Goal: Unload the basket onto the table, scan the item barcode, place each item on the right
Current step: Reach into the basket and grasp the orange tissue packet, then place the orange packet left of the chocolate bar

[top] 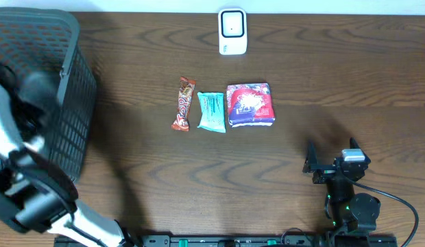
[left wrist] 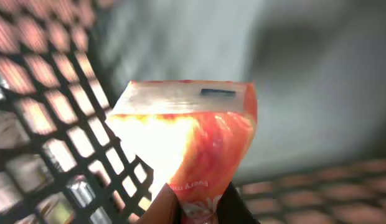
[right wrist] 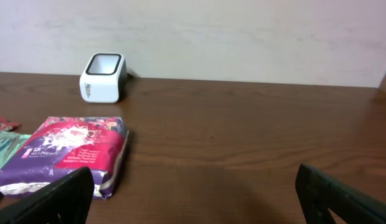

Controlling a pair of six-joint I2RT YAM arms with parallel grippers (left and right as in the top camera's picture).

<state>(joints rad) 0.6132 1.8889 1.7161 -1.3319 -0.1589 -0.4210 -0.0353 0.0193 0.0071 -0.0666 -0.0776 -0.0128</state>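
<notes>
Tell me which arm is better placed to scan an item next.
Left. The left gripper is shut on an orange packet inside the basket; the right gripper is open and empty.

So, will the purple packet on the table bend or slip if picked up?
It probably bends a little: the purple packet looks soft and pillowy. Its plastic wrap may be slippery. It lies flat, so it should not roll.
</notes>
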